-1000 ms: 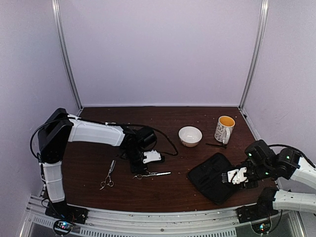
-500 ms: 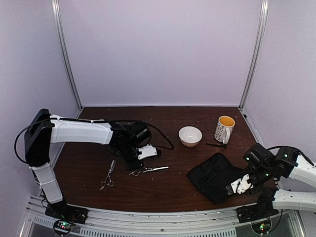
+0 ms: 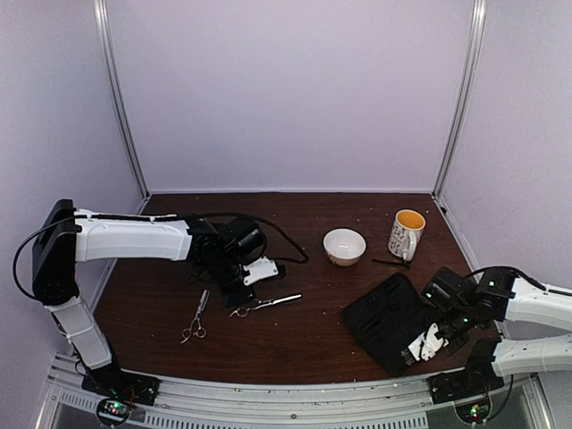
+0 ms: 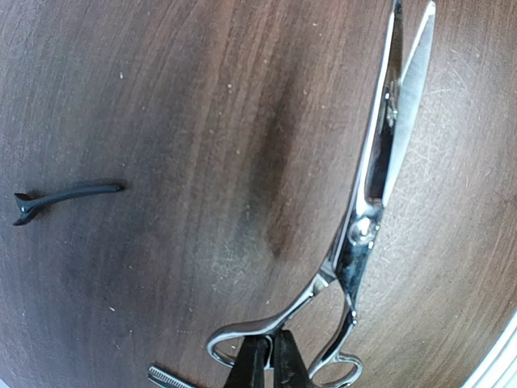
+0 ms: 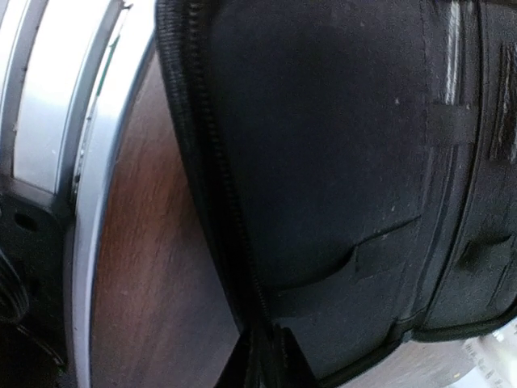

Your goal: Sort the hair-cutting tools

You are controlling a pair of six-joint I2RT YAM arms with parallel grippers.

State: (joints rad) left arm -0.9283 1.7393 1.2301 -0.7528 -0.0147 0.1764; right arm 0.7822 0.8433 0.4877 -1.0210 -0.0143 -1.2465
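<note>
One pair of silver scissors (image 3: 273,303) lies mid-table, its blades pointing right. My left gripper (image 3: 239,299) is shut on the rim of its handle ring (image 4: 242,331), the fingertips (image 4: 257,356) pinching the metal. A second pair of scissors (image 3: 196,317) lies to the left, nearer the front. A thin black stick-like clip (image 4: 69,195) rests on the wood beyond the held scissors. Another thin black piece (image 3: 391,263) lies beside the mug. My right gripper (image 3: 416,350) is shut on the zipped near edge of the black case (image 3: 384,317), seen close up as the case edge (image 5: 242,267).
A white bowl (image 3: 344,246) and a patterned mug (image 3: 407,232) stand at the back right. The metal table rail (image 5: 89,202) runs just next to the case's edge. A toothed metal tip (image 4: 170,377) shows at the bottom of the left wrist view.
My left gripper closed on the scissors' handle and pulled them a little to the left. My right gripper swung down to the case's near edge and closed on it.
</note>
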